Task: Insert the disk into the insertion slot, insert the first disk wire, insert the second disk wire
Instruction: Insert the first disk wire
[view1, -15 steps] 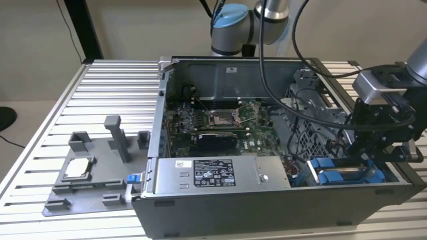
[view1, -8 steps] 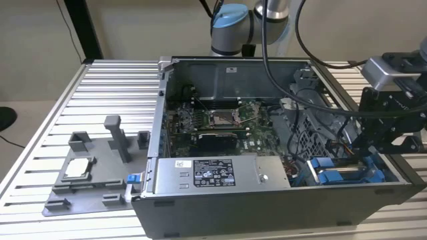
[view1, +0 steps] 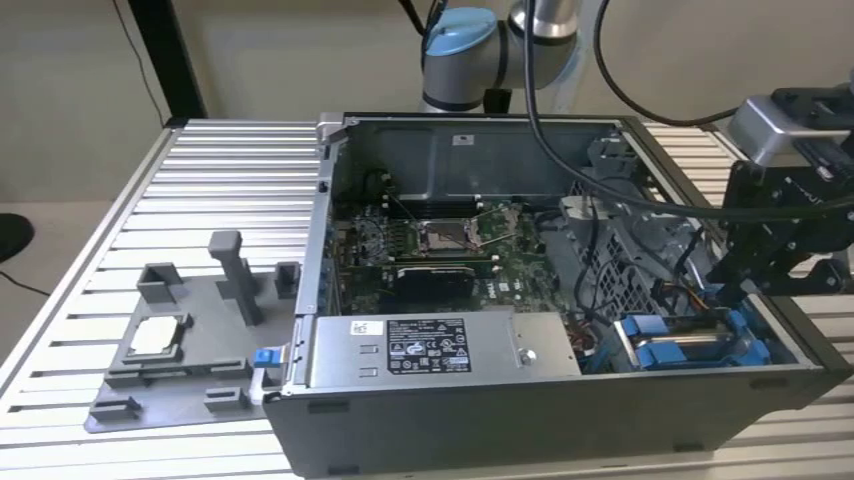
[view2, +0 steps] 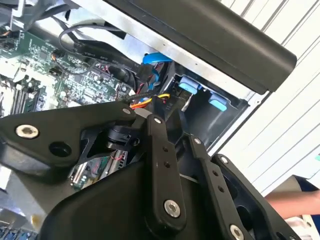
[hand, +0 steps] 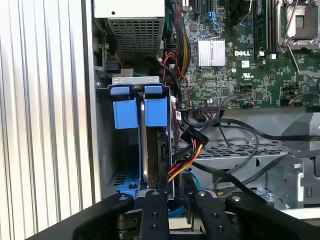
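Ribbed metal table (view1: 227, 180), with an open computer case (view1: 534, 430) lying on it. Near table corner on the exterior view's left: grey tray (view1: 200, 395) holding a small silver chip (view1: 154, 335). Along the case's near edge sits the power supply (view1: 427, 350). At its near corner on the exterior view's right is the slot (hand: 106, 145), with the disk (hand: 144, 150) on edge inside and blue carrier tabs at its end. Gripper (hand: 176, 194) hangs just over the slot; it grips nothing. First wrist view adds a black plug (hand: 192, 136) on red-yellow wires just beside the disk. Farther in: circuit board (view1: 441, 240), then arm base (view1: 467, 50) at the far edge.
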